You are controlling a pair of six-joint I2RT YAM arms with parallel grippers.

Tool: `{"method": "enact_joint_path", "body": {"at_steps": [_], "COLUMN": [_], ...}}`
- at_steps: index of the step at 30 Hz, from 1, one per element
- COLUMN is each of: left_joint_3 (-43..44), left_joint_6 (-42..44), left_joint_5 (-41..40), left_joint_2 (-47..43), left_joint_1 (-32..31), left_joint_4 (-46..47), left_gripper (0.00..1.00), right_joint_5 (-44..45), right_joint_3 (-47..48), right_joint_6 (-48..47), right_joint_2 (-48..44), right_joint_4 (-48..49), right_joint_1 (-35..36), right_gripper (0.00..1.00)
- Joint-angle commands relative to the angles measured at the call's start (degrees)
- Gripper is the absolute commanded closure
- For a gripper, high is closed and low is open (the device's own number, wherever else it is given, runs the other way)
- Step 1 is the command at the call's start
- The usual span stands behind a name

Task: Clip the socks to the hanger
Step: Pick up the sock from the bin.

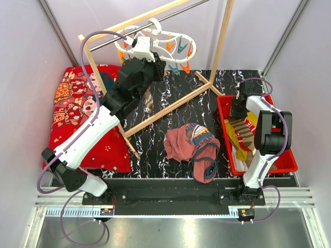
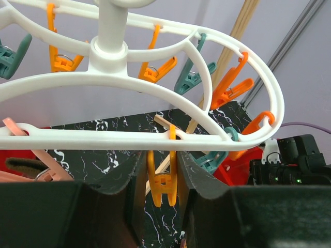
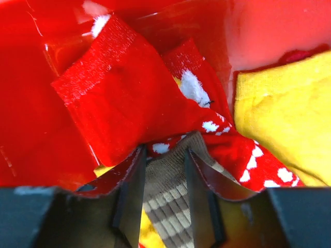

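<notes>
Up at 12 o'clock of the overhead view, the hanger hangs from the rack rail, and your left claw is right at it. That claw is narrow, an orange peg on the near ring pinched between its fingers. You cannot tell from here whether the squeeze has opened the peg's mouth.

Over at 3 o'clock, the socks lie heaped in the red bin on the worktop. Your right claw is down in the far end of that bin, also narrow, with the striped sock lying between its still-open fingers, not yet gripped. A red sock lies just beyond it at 11 o'clock in the wrist view, a yellow sock at 2 o'clock.

What matters next, as you should judge it: the held peg lies toward 10 o'clock from the right claw, well apart and higher. The striped sock's long axis runs roughly 12 to 6, trailing back toward the arm's base. The right arm is the nearer one to carry it, so lift it clear of the heap before swinging across.
</notes>
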Motion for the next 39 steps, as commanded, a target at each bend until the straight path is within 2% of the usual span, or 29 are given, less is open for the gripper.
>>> {"method": "enact_joint_path", "body": {"at_steps": [1,5,8,9,11,17,20,24,29,38,39], "left_joint_3": [-0.3,-0.4,-0.2,-0.2,-0.1,0.4,0.4,0.1,-0.3,-0.6,-0.7], "left_joint_6": [0.8,0.6,0.7,0.7,0.7,0.5,0.5,0.3,0.4,0.3,0.3], "left_joint_5": [-1.0,-0.7,-0.8,-0.9,-1.2,-1.2,-1.4,-1.4,-1.6,-1.3,-1.4], "left_joint_2": [-2.4,-2.3,-2.5,-2.5,-2.5,-2.6,-2.8,-3.0,-3.3,-3.4,-3.4], "left_joint_1": [-0.1,-0.1,-0.1,-0.1,-0.1,-0.1,-0.1,-0.1,-0.1,-0.1,-0.1], "left_joint_4": [1.1,0.9,0.8,0.7,0.7,0.6,0.6,0.5,0.6,0.7,0.7], "left_gripper": [1.00,1.00,1.00,1.00,1.00,1.00,1.00,1.00,1.00,1.00,1.00], "right_joint_5": [-1.2,-1.2,-0.3,0.1,0.4,0.8,0.4,1.2,0.8,-0.1,-0.9], "right_joint_3": [-1.0,-1.7,-1.8,-1.9,-2.2,-3.7,-4.9,-5.5,-5.2,-4.8,-5.0], "right_joint_6": [-1.7,-1.2,0.1,0.7,2.1,7.6,9.3,10.2,10.3,9.7,9.6], "right_joint_2": [0.7,-0.5,-3.3,-4.9,-6.6,-12.8,-13.3,-11.4,-11.1,-14.9,-15.7], "right_joint_4": [2.1,2.0,2.0,2.0,1.9,0.5,0.2,-0.2,-1.7,-4.3,-3.6], "right_joint_1": [-0.1,-0.2,-0.2,-0.2,-0.2,-0.1,-0.2,-0.1,-0.2,-0.1,-0.2], "right_gripper": [0.60,0.77,0.79,0.83,0.86,0.89,0.86,0.77,0.56,0.51,0.48]}}
